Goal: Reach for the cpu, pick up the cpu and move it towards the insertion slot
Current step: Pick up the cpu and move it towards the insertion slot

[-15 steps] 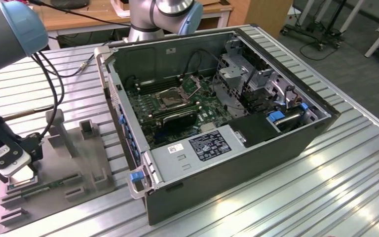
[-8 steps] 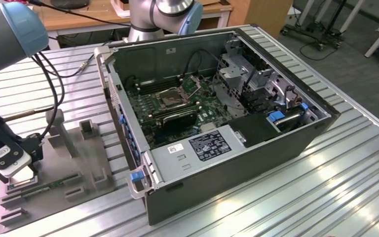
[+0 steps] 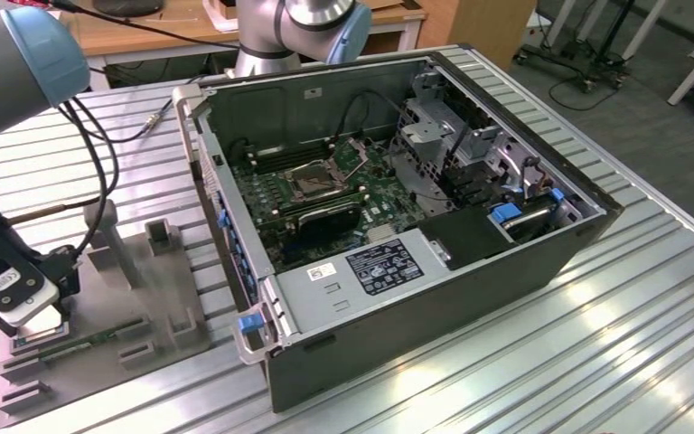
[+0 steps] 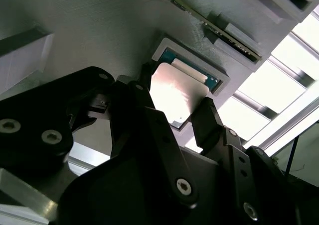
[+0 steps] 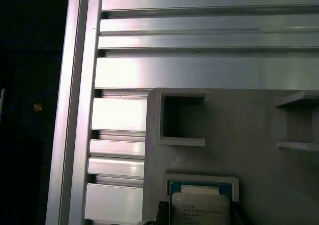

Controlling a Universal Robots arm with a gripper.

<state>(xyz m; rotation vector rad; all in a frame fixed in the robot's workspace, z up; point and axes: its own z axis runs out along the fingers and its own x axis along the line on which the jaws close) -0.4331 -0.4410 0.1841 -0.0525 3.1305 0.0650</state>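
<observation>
Cpu point(image 4: 174, 99) sits between the tool's point(image 4: 175, 89) part-open jaws, apparently not yet clamped, seated in the grey fixture's point(image 4: 114, 26) recess. A good grasp means closing squarely on opposite edges and lifting level, clear of the fixture.

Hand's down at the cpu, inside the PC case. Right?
Not quite. The hand is down at the cpu, but outside the PC case. The exterior view shows it over the grey fixture plate, on the exterior view's left of the case.
</observation>
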